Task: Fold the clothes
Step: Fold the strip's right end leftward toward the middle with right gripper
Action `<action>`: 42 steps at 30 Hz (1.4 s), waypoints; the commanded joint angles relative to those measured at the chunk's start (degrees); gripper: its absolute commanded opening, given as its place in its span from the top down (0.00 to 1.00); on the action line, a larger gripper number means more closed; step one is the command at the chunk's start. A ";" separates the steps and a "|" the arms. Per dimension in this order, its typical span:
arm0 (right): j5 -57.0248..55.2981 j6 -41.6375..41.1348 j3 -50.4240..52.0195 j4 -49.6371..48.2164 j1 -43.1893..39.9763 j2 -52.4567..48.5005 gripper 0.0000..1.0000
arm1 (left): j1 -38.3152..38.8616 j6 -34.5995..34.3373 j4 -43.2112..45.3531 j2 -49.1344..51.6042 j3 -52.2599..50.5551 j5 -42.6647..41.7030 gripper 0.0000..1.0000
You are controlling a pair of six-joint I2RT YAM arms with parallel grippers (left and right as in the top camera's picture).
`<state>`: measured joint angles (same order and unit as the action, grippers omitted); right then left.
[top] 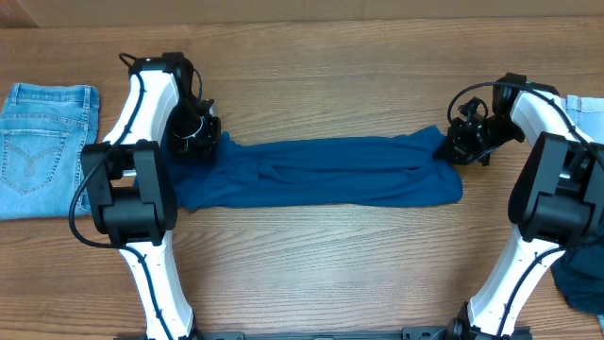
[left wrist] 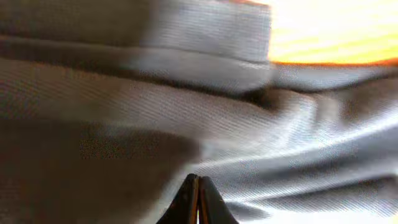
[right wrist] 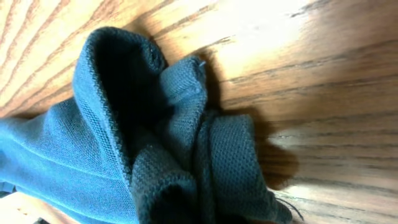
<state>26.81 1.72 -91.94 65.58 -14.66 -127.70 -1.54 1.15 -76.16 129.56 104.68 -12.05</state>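
Across the middle of the worktop (top: pixel 321 274) the deep blue shirt (top: pixel 321 175) lies as a long wrinkled band, seemingly folded once lengthwise. At its far left corner the left pincer (top: pixel 194 142) is closed; the right pincer (top: pixel 453 147) pinches the bunched far right corner. Crosswise folds look still to do.

Seen from above, soft even light covers the table (top: pixel 311 274) around the blue shirt (top: pixel 321 172). The left wrist view is smeared and blown out above the shirt; the right one is crisp, with glare above it and shadow to its right.
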 commanded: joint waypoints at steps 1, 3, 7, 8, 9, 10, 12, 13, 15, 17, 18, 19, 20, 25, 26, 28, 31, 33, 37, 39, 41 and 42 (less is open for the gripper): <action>-2.99 -0.31 -3.69 -0.81 -2.82 1.33 0.96 | -0.15 3.21 -0.42 -3.26 4.09 -6.47 0.96; -5.22 -0.50 -5.77 -0.37 -4.61 3.54 0.96 | -0.15 3.21 0.13 -6.45 5.66 -7.54 0.93; -11.04 -1.36 -10.54 3.61 -7.13 5.55 0.96 | -0.15 3.17 2.12 -12.28 6.93 -7.50 0.76; -13.25 -2.05 -12.28 5.25 -7.63 5.55 0.96 | -0.15 3.17 2.47 -13.09 6.93 -7.48 0.75; -14.91 -2.95 -14.49 7.19 -7.93 5.55 0.96 | -0.17 3.17 2.47 -13.55 6.93 -7.48 0.76; -15.98 -3.50 -16.11 8.74 -7.98 5.57 0.96 | -0.20 3.17 2.25 -13.55 6.93 -7.50 0.76; -16.79 -3.48 -22.16 14.97 -7.02 5.57 0.96 | -0.20 3.17 1.64 -13.53 6.91 -7.48 0.76; -17.11 -3.50 -25.11 18.75 -5.64 5.57 0.96 | -0.20 3.17 1.81 -13.53 6.91 -7.50 0.76; -16.98 -3.48 -28.28 23.89 -2.29 5.57 0.96 | -0.20 3.17 1.86 -13.53 6.91 -7.48 0.76; -17.40 -3.48 -28.57 27.39 3.04 5.55 0.96 | -0.20 3.15 1.81 -13.53 6.91 -7.50 0.76; -17.38 -3.50 -28.39 27.65 5.01 5.55 0.96 | -0.20 3.15 1.73 -13.53 6.91 -7.50 0.76; -17.40 -4.00 -28.37 27.76 8.02 5.55 0.96 | -0.20 3.15 1.62 -13.53 6.91 -7.50 0.76; -17.35 -5.38 -28.37 27.50 11.47 5.55 0.96 | -0.20 3.15 1.53 -13.53 6.91 -7.50 0.76; -17.38 -10.38 -28.35 27.43 21.44 5.44 0.96 | -0.20 3.15 1.33 -13.53 6.91 -7.50 0.77; -17.38 -11.89 -28.24 27.36 23.41 5.31 0.96 | -0.20 3.15 1.33 -13.53 6.91 -7.50 0.77; -17.38 -14.03 -28.04 27.02 25.92 5.25 0.96 | -0.20 3.15 1.22 -13.53 6.91 -7.50 0.77; -17.35 -17.42 -28.02 24.70 29.42 5.22 0.96 | -0.13 3.08 1.14 -13.53 6.91 -7.52 0.78; -17.38 -19.71 -28.02 23.32 31.10 5.20 0.95 | -0.15 2.89 0.96 -13.53 6.91 -7.52 0.78; -17.40 -22.69 -28.02 19.34 34.27 5.07 0.95 | -0.15 2.67 0.61 -13.53 6.91 -7.52 0.78; -17.40 -23.04 -28.02 17.53 35.39 4.55 0.95 | -0.13 2.64 0.46 -13.53 6.91 -7.54 0.78; -17.38 -24.39 -28.02 16.50 36.30 3.65 0.95 | -0.15 2.64 0.24 -13.53 6.91 -7.52 0.78; -17.38 -24.50 -28.02 16.09 36.74 3.34 0.95 | -0.15 2.64 0.22 -13.53 6.91 -7.54 0.78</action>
<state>9.47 -20.69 -119.20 82.91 21.08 -123.81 -1.54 3.42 -75.68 116.16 111.04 -18.50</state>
